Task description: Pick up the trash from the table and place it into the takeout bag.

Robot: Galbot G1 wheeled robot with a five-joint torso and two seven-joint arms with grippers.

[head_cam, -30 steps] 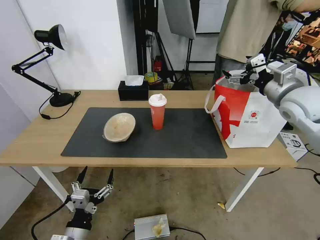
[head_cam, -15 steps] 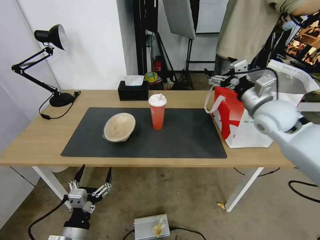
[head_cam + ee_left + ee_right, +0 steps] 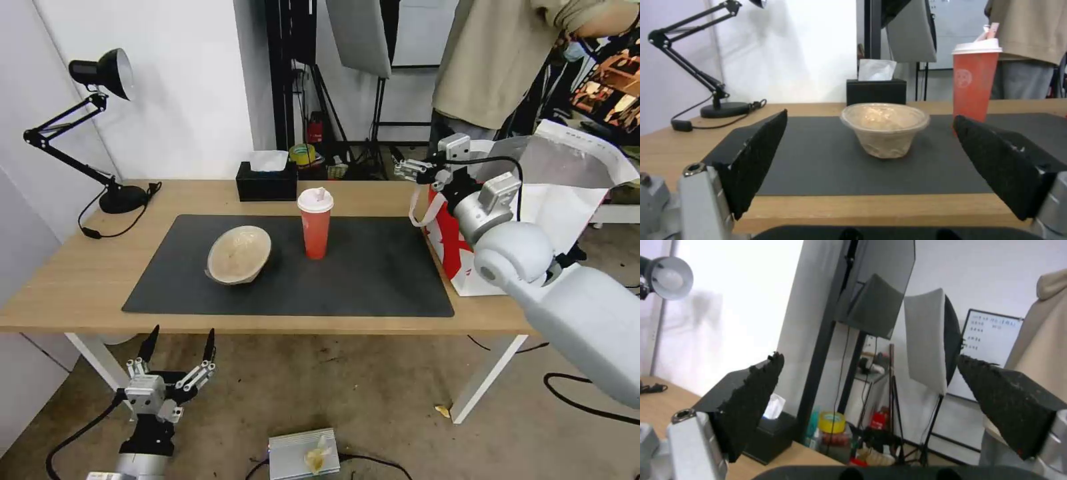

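The right gripper [image 3: 415,169] hangs open and empty beside the takeout bag [image 3: 460,257] – two pieces wait on the table [image 3: 67,280], beige bowl [image 3: 239,254] and orange-red cup [image 3: 315,223], so the next move is probably a reach; left gripper [image 3: 179,347] open below the edge

On our counter [image 3: 80,280] the mat [image 3: 373,280] holds the shallow bowl [image 3: 239,254] left of the cup [image 3: 315,223], tissue box [image 3: 267,181] behind them, lamp [image 3: 113,193] far left, takeout bag [image 3: 533,200] at the right end.
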